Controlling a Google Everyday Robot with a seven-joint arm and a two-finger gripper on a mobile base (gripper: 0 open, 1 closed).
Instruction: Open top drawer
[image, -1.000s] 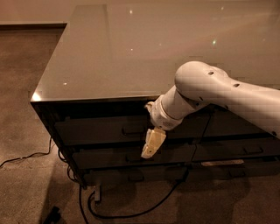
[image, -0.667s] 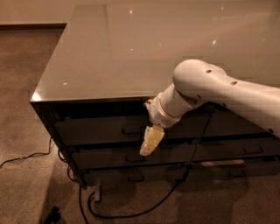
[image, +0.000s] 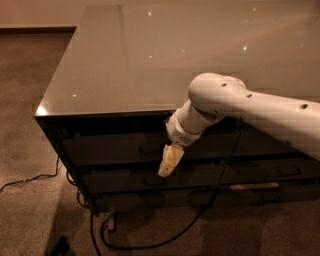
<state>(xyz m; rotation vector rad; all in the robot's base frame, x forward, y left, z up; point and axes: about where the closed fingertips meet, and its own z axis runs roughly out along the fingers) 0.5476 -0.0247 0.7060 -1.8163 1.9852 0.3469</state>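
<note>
The top drawer (image: 112, 147) is the uppermost dark glossy front under the counter's left end, and it looks closed. Its small bar handle (image: 150, 148) shows just left of my gripper. My gripper (image: 168, 162) hangs from the white arm (image: 250, 107) in front of the drawer fronts. Its pale fingers point down and left, with the tip in front of the drawer below the top one. The gripper sits just right of and below the handle.
A second drawer front (image: 125, 179) and a third lie below, with more drawer fronts (image: 275, 172) to the right. The glossy countertop (image: 165, 55) spreads above. Black cables (image: 150, 240) run over the carpet at the cabinet's base.
The arm and gripper have shifted slightly to the left along the drawer fronts. The drawer has not moved.
</note>
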